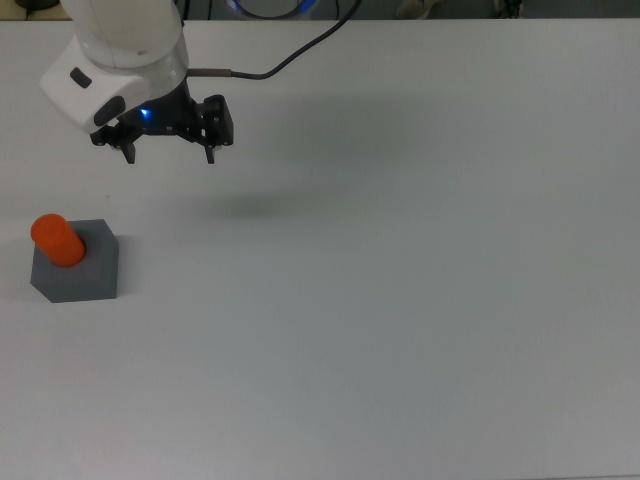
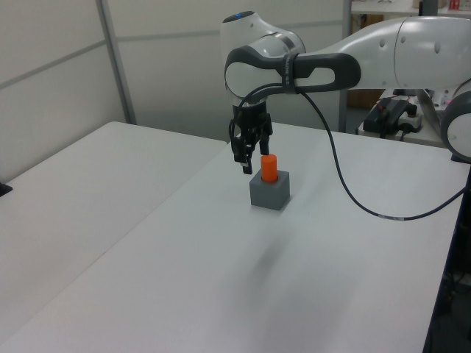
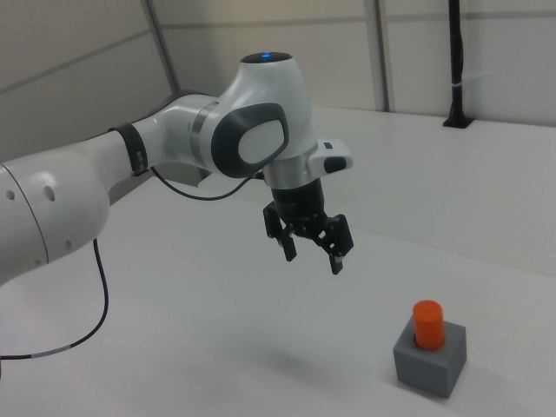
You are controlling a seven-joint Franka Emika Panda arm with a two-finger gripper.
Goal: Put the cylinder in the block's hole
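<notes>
Right view, nearest the camera: the block [image 3: 430, 359] sits on the white table [image 3: 539, 217]; the cylinder [image 3: 427, 323] stands upright in the block's top, its lower part sunk into the hole, its rounded top well proud of the grey face; long axis vertical. Top view agrees: orange cylinder [image 1: 57, 240] seated in the middle of the block [image 1: 78, 264], near the top view's left edge; it appears tilted there only because of the camera angle.

Further back: the gripper [image 3: 311, 246] hangs in the air, clear of the table; fingers spread apart, nothing between them; fingertips point down. In the top view the gripper [image 1: 168, 154] lies up and to the right of the block, well apart from it; a faint shadow falls on the table beside it.

Key relation: in the top view, the cylinder lies down-left of the gripper, and below it in height; in the left view the gripper [image 2: 247, 157] overlaps the cylinder [image 2: 268, 168] only by line of sight.

Judgement: insertion looks done, or nearly so; if the cylinder is not fully seated, a vertical press from directly above would be needed, which calls for a lateral shift toward the block first; an off-axis push risks tipping the block.

Farthest: grey wall panels; a black cable [image 2: 346, 187] trailing from the arm.
</notes>
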